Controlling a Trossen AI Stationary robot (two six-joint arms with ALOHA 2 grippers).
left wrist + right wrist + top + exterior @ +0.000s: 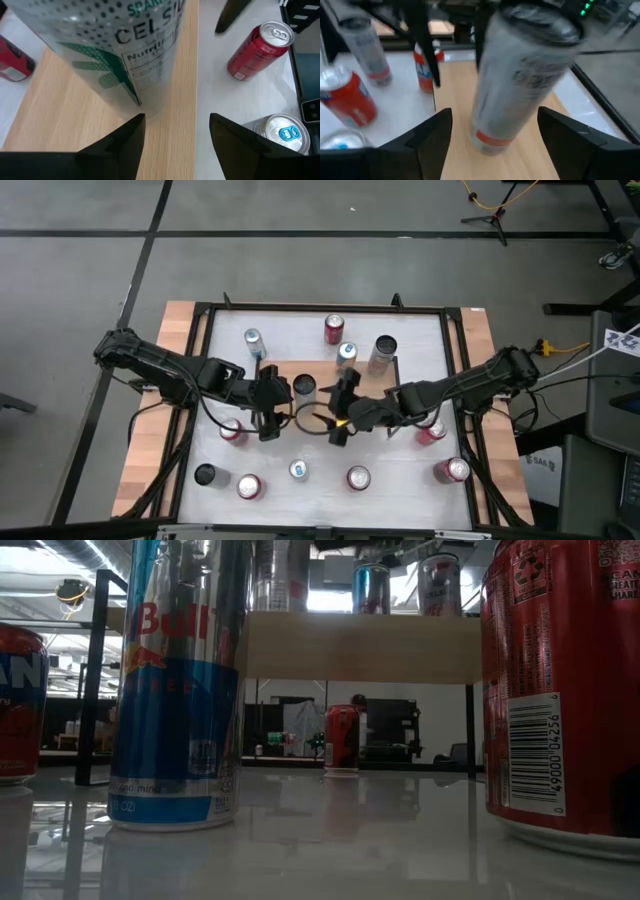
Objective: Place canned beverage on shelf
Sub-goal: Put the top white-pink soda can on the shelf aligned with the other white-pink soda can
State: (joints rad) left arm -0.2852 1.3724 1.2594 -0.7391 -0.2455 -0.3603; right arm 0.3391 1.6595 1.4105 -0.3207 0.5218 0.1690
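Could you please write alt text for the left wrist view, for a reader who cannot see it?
A tall silver Celsius can stands on the light wooden shelf board, just ahead of the left gripper, whose two dark fingers are apart and not touching it. Beyond the board's edge, a red can and a silver can with a blue tab stand on the white table.

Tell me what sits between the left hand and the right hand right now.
A tall silver can stands on the shelf between the left hand and the right hand. The high view and both wrist views show it.
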